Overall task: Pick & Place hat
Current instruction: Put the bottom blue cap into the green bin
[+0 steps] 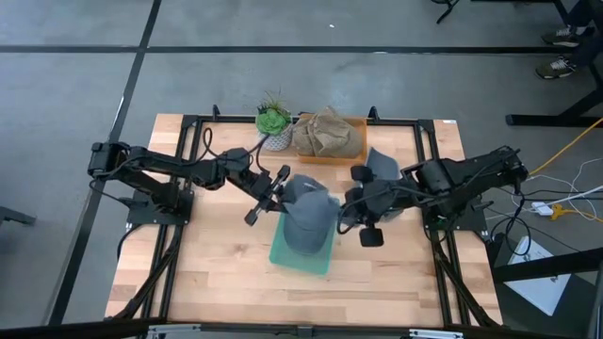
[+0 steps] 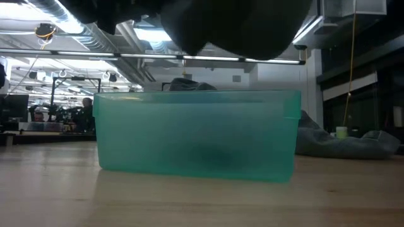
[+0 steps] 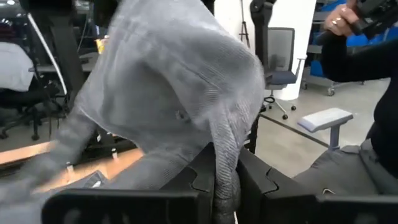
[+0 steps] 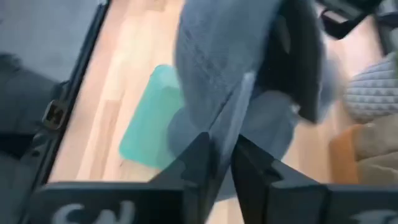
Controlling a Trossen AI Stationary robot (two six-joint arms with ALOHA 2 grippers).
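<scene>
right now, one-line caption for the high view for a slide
Both end effectors, left and right, hold a grey hat above a teal bin on the wooden table.

Hat (image 1: 307, 218): grey ribbed knit fabric, slack and creased, suspended over the teal bin (image 1: 303, 247) at table centre. Bin: translucent, rectangular, upright on the wood surface. The hat's lower part hangs clear above the bin's open top.

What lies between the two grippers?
The grey hat, held up between the left gripper and the right gripper, over the green bin. The high view shows this.
</scene>
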